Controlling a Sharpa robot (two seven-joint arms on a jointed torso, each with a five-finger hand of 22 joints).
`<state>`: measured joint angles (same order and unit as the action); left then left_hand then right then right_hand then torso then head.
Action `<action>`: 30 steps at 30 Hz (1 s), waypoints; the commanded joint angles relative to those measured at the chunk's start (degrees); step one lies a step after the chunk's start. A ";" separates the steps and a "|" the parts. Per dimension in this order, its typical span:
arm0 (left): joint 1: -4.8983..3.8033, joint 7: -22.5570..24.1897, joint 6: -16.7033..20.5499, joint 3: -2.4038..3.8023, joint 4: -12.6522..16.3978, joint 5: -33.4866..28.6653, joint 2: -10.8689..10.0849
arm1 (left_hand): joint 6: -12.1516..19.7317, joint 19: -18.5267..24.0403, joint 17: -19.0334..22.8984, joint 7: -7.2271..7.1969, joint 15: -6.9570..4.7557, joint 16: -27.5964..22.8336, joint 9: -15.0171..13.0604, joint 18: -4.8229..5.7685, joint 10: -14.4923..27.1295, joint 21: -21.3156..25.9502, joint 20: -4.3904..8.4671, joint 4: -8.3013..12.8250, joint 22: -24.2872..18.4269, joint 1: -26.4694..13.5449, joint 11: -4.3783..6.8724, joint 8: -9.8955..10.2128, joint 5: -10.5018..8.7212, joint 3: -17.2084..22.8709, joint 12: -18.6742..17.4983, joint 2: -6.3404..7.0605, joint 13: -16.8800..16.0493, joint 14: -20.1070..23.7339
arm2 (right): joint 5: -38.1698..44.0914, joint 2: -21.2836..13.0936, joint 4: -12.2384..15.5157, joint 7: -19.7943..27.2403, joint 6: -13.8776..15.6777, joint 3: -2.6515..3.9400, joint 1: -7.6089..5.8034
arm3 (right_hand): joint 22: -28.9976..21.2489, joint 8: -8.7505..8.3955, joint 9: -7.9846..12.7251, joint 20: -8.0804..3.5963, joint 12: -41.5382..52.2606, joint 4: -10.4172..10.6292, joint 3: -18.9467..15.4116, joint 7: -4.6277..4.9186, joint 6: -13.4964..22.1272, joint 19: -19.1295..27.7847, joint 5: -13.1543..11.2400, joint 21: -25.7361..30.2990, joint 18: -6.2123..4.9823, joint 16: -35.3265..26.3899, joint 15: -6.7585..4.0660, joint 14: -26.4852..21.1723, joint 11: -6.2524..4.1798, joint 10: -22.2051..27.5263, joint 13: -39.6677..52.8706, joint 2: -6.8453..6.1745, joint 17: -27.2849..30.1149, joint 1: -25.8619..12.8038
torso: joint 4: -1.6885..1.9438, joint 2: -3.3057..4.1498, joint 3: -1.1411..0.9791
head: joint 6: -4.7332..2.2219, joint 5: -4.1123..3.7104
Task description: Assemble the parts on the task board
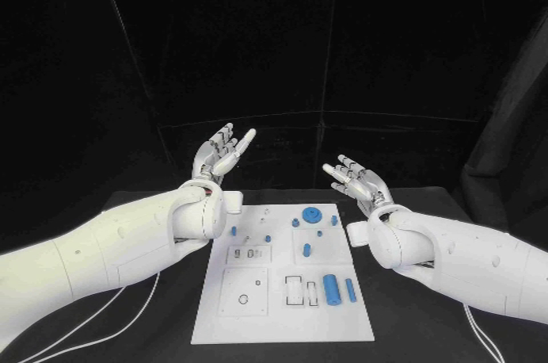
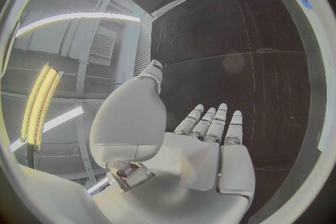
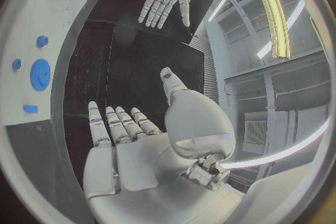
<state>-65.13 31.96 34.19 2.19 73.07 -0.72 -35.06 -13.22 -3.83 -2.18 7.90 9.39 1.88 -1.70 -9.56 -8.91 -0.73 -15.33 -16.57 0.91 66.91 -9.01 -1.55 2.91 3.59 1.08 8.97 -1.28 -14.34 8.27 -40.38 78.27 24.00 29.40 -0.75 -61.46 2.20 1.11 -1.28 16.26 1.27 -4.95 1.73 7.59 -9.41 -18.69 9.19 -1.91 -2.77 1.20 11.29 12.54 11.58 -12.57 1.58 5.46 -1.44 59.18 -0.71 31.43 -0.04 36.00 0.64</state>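
Parts (image 1: 331, 288) lie on the task board (image 1: 286, 323), below both raised, empty, spread-fingered hands: left hand (image 1: 222, 154), right hand (image 1: 357, 181).

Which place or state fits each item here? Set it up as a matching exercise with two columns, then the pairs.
Column 1
1. left hand
2. right hand
3. blue gear-shaped part
4. large blue cylinder

Column 2
A. lying on the near half of the task board
B. raised, empty, fingers apart, beyond the board's far right corner
C. on the board's far part
D. raised, empty, fingers apart, beyond the board's far left corner

Pairs: 1-D, 2-B, 3-C, 4-A
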 commanded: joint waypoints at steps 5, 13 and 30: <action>-0.25 3.27 -5.06 0.11 -0.79 0.75 0.36 | -8.50 -8.23 -2.51 6.90 2.72 4.60 -1.00 0.56 -10.13 -3.60 -1.46 -0.03 1.97 2.00 -4.13 -1.84 0.13 2.25 2.20 -3.61 -1.16 -16.32 | 6.93 0.83 -2.16 -3.51 -10.70 -0.08 -0.46 | 2.54 4.39 -2.36 0.35 4.48 -6.96 1.69 7.71 -22.70 -19.41 1.14 -5.06 -5.45 5.57 1.20 28.94 2.09 -27.75 2.00 1.35 -2.18 11.78 | -0.02 -0.01 0.00 | 0.00 0.00; -0.23 2.43 -8.55 -0.01 -0.30 1.34 -3.75 | -29.45 -32.74 -4.17 6.98 1.44 9.49 -3.05 -0.05 -38.33 -13.33 -1.14 2.08 6.09 4.78 -3.73 -6.41 0.12 2.79 7.94 -6.08 -3.22 -35.01 | 18.27 -1.12 -4.88 1.27 -5.73 -0.06 -1.23 | 2.70 5.81 -2.73 0.02 6.09 -9.74 2.32 5.81 -39.41 -26.75 1.12 -7.66 -7.84 6.79 -1.69 41.52 -0.55 -41.77 2.05 1.37 -2.24 13.81 | -0.14 1.87 0.08 | 0.32 -0.76; -0.22 0.84 -11.06 -0.03 11.11 6.66 -12.31 | -42.81 -49.12 -8.29 3.85 -3.64 12.07 -2.36 -1.12 -52.48 -16.42 2.78 8.13 5.17 7.70 0.39 -7.01 0.11 2.57 7.58 -7.72 -2.77 -52.18 | 46.30 -1.68 -4.55 -7.25 -9.35 -0.04 -6.79 | 5.14 4.32 -2.69 -7.23 4.08 -11.64 5.38 2.94 -49.33 -44.14 0.88 -16.59 -7.75 9.80 -8.36 62.27 -4.73 -54.67 2.14 -0.48 -4.51 15.21 | 0.32 7.37 0.32 | -1.55 -1.27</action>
<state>-65.27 32.97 24.95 2.14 83.37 3.77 -47.14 -55.60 -52.60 -10.38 11.65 5.76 13.75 -4.11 -10.23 -60.93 -17.10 -12.50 -8.75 6.13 74.02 -8.60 -8.93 2.90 6.10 8.86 1.21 -4.14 -66.19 42.26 -42.21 73.62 21.18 22.80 -0.80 -67.93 5.70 5.81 -3.81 12.42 6.15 -16.15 5.66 11.80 -54.58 -54.90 9.86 -13.91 -9.82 8.99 5.98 65.47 8.62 -61.64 3.60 5.97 -4.51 72.79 -0.73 37.15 0.03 34.79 -0.49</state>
